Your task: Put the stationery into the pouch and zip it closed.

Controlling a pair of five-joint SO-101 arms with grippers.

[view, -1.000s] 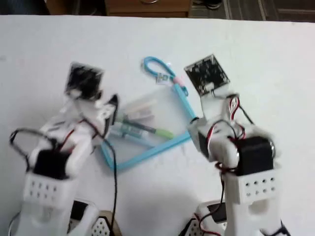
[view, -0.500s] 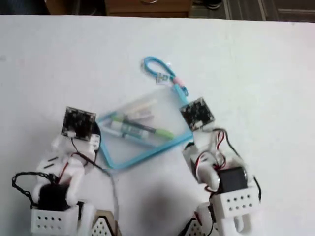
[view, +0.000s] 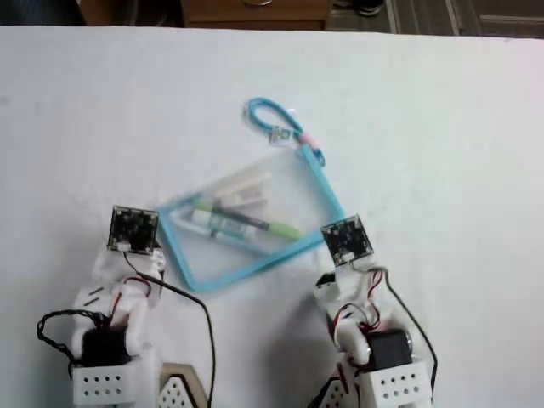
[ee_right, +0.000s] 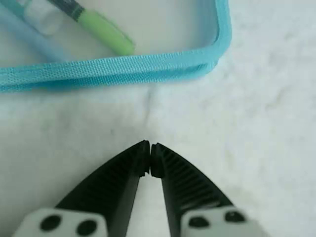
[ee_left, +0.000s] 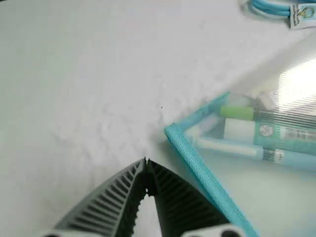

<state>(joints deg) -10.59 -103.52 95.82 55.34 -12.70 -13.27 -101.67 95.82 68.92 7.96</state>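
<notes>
A clear pouch [view: 246,223] with a blue zip edge lies flat mid-table, pens and other stationery [view: 238,223] inside it. A blue strap loop [view: 270,117] trails from its far corner. My left gripper [ee_left: 146,162] is shut with nothing in it, just off the pouch's corner [ee_left: 174,132] on the bare cloth. My right gripper [ee_right: 149,145] is shut and empty too, a short way from the pouch's blue edge [ee_right: 123,69], behind which a green pen tip [ee_right: 103,32] shows. In the high view both arms sit folded at the near edge, left [view: 132,234] and right [view: 344,242].
The white tablecloth [view: 442,127] spreads wide around the pouch. A wooden cabinet [view: 255,10] stands beyond the table's far edge.
Both arms have pulled back from the pouch toward the near edge and folded down. The pouch still lies flat with the stationery inside.
</notes>
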